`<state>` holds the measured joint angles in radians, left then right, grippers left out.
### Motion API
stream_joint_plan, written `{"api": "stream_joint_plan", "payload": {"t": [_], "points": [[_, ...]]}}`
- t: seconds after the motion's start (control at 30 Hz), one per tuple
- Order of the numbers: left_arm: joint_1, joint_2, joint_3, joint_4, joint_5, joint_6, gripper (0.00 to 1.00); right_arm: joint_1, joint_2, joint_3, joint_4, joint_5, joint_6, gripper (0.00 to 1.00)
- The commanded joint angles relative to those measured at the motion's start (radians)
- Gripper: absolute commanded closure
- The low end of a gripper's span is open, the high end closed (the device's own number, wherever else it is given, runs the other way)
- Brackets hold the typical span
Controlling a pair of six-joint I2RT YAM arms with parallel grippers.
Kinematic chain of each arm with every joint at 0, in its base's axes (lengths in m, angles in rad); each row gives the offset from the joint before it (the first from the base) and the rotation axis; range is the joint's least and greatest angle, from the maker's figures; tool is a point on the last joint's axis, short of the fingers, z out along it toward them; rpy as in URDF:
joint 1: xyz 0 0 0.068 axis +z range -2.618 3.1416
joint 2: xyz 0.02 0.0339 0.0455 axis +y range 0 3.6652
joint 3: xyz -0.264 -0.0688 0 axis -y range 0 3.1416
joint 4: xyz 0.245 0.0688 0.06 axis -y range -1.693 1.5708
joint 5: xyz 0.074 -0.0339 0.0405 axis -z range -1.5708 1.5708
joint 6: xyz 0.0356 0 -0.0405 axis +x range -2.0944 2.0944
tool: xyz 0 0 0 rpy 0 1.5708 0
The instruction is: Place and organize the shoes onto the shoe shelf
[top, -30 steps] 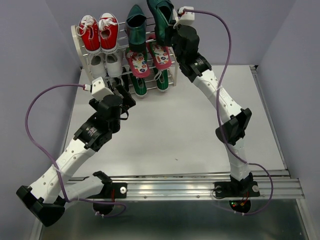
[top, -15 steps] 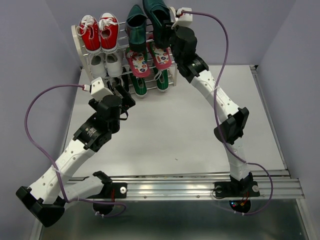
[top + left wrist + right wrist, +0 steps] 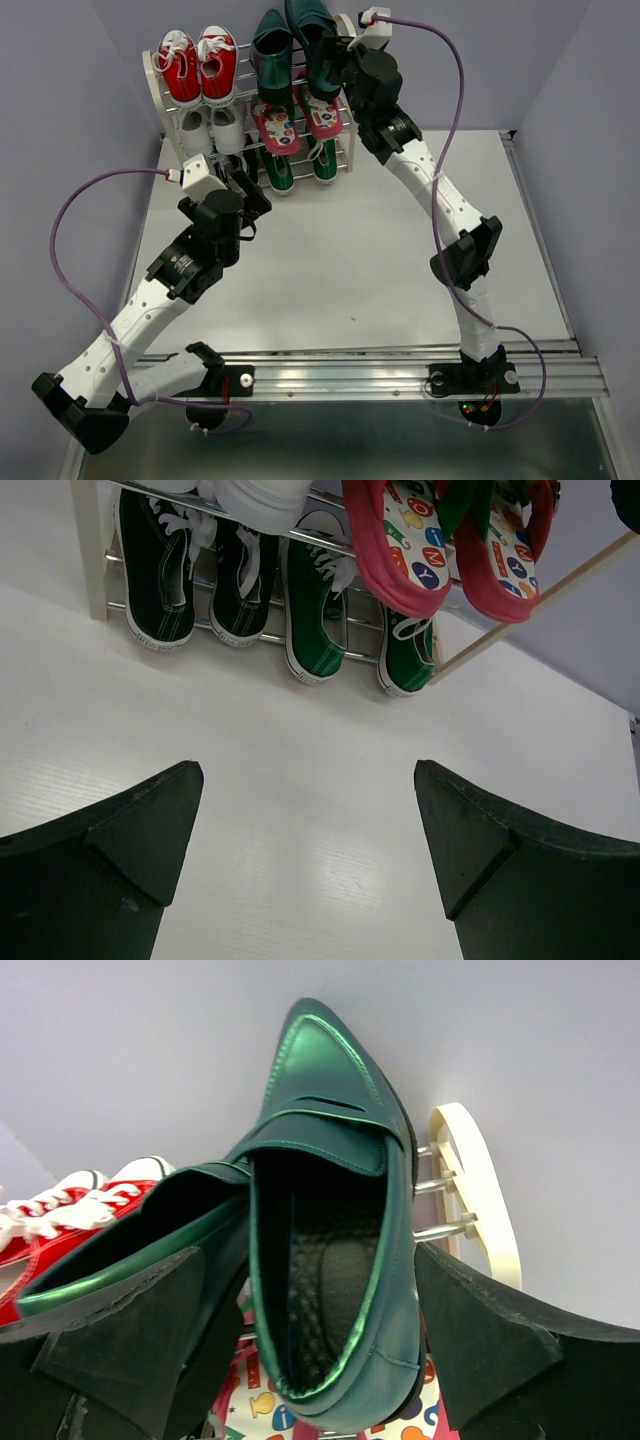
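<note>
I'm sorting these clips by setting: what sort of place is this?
Probably a robotics lab bench, not a home: a left arm and right arm bolted to a metal rail at the edge of a white table, plain purple-grey walls around, and a small shoe shelf.

Left arm point(image 3: 150, 300) and right arm point(image 3: 440, 200): white link shells, black joints; purple cable point(image 3: 60, 220) looped along each; left gripper point(image 3: 308, 770), right gripper point(image 3: 310, 1252): black wedge-shaped fingers point(image 3: 110, 850).

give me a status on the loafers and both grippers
Right gripper open, straddling dark green loafer on shoe shelf top tier. Left gripper open, empty, over table. Nothing blocking.
</note>
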<state>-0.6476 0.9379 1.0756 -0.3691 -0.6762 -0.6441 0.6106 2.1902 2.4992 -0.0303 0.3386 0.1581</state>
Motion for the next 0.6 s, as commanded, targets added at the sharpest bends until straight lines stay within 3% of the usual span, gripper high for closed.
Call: {"api": "stream_joint_plan", "payload": {"t": [0.0, 0.2, 0.43, 0.57], "points": [[0.000, -0.022, 0.027, 0.013, -0.009, 0.014, 0.01, 0.018, -0.095, -0.002, 0.032, -0.067, -0.029, 0.07], [0.000, -0.010, 0.069, 0.071, 0.000, 0.065, 0.01, 0.028, -0.127, -0.102, -0.072, -0.127, -0.109, 0.04], [-0.001, 0.024, 0.147, 0.121, 0.001, 0.116, 0.01, 0.028, -0.078, -0.082, -0.147, -0.095, -0.178, 0.01], [0.000, 0.027, 0.147, 0.122, -0.017, 0.120, 0.01, 0.028, -0.047, -0.080, -0.152, -0.064, -0.193, 0.06]]}}
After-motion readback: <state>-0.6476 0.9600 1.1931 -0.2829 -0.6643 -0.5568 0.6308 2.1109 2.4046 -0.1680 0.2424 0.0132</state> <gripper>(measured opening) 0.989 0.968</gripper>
